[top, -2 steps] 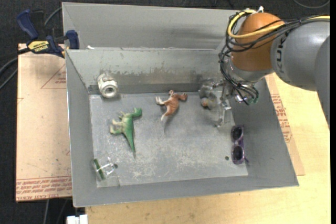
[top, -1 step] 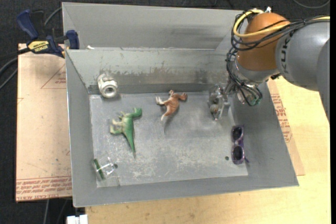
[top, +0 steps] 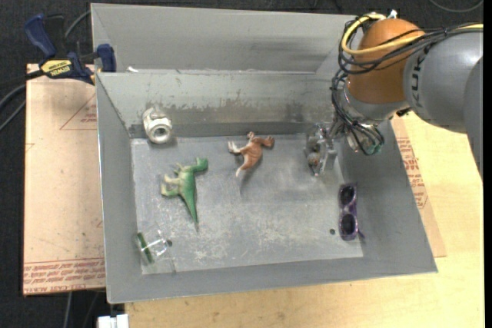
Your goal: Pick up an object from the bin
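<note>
Six small things we count on the floor of the grey metal bin, each lying apart from the others. Toward the far-left corner, close under the back wall, sits a small silver-white roll. Nearer to us on the left half of the floor lies a green toy dinosaur, its tail pointing toward the near side. By the near-left corner we see a small clear item with a touch of green on it; what it is we cannot tell. About the middle, closer to the back wall, lies a brown toy horse. On the right side a pair of purple sunglasses lies lengthwise along the foot of the right wall. The arm comes in from the right over the rim, with its orange cover and a bundle of cables above the far-right part of the bin. The gripper is down low in the right half, over a small brownish-grey thing between the horse and the sunglasses, and as far as we can see it touches neither. The sunglasses are near it, toward the near side and a little to the right; the horse lies farther off to its left. Whether the gripper is released or clenched we cannot tell.
</note>
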Controlling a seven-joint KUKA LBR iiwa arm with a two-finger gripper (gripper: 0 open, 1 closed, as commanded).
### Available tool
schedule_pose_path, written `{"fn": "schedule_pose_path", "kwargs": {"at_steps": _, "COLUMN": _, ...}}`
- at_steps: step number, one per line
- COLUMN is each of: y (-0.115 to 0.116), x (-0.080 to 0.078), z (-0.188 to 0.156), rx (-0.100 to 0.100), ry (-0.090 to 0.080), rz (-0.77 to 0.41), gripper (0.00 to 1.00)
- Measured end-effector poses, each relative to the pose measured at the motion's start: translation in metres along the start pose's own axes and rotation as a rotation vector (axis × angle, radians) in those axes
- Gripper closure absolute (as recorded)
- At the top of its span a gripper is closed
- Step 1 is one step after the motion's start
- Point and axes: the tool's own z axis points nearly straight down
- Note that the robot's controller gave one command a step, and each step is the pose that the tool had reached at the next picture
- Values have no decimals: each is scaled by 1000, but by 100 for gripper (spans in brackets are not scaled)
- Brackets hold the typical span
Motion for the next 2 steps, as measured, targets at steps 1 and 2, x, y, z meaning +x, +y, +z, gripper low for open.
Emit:
{"fn": "schedule_pose_path", "kwargs": {"at_steps": 1, "y": 1, "x": 3, "z": -10, "rx": -3, "ry": 10, "rz": -1, "gripper": 100}}
{"fn": "schedule_pose_path", "kwargs": {"at_steps": 2, "y": 1, "x": 1, "z": -42, "rx": -2, "ry": 5, "rz": -2, "gripper": 100}}
